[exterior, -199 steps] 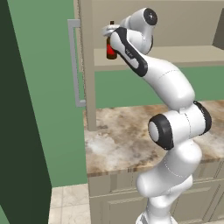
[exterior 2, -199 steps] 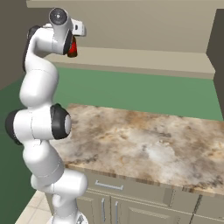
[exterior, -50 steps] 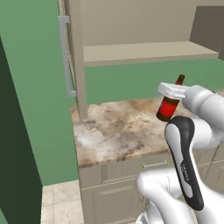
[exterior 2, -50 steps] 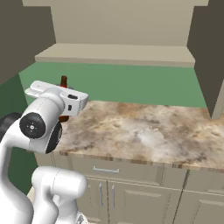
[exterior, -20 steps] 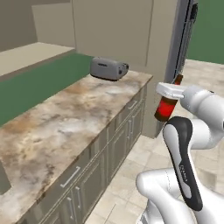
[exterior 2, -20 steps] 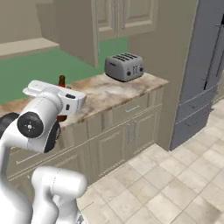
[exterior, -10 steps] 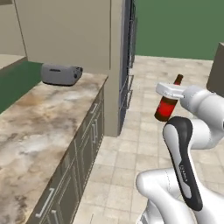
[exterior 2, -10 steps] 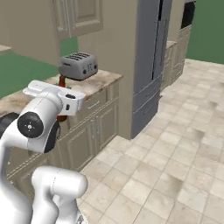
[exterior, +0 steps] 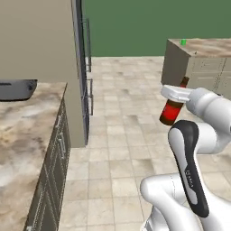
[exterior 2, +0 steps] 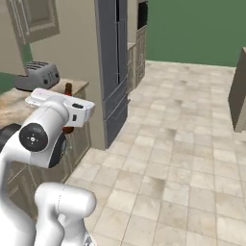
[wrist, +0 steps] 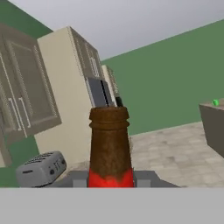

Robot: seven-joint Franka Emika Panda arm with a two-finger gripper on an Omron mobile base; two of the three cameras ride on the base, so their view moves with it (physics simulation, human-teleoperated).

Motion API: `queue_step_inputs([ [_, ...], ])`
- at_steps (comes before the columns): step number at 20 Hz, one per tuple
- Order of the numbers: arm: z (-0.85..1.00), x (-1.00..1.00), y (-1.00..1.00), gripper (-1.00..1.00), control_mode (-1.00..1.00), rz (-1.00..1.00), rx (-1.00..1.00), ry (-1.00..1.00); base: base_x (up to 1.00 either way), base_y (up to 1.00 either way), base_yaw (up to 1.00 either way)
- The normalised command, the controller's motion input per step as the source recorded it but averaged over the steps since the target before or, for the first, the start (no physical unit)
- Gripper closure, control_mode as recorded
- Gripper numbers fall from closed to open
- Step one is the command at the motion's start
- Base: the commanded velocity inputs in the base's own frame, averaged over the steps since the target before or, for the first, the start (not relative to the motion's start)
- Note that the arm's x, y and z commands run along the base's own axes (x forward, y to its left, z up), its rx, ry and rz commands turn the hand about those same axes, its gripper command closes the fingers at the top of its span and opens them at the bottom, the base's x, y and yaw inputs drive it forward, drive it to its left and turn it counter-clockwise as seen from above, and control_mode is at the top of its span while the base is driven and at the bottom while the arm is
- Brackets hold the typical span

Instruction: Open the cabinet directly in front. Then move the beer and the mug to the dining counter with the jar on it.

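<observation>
**Operator:** Where is the beer (exterior: pixel 172 111) and what do the jaws have?

**Tech:** Your gripper (exterior: pixel 173 100) is closed on the beer — jaws narrow, clamped at the red band round its neck, as you can check in the hand view, where the bottle's brown neck rises between the finger tips. The bottle is tilted, in the air above the tiled floor (exterior: pixel 122 135).

**Operator:** And the surroundings?

**Tech:** You have a grey toaster (exterior 2: pixel 36 75) on the marble worktop (exterior: pixel 22 135), beside the tall grey refrigerator (exterior 2: pixel 114 62). Far off, a small green item (exterior: pixel 183 42) — too small to identify — sits on a counter top (exterior: pixel 203 45)
</observation>
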Motion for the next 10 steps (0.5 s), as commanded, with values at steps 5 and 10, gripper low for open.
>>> queue_step_inputs([
  [5, 0.0, 0.0, 0.0, 1.0, 1.0, 0.0, 0.0, 0.0, 0.0, 0.0, -0.45],
  [10, 0.0, 0.0, 0.0, 1.0, 1.0, 0.0, 0.0, 0.0, 0.09, 0.0, -0.42],
])
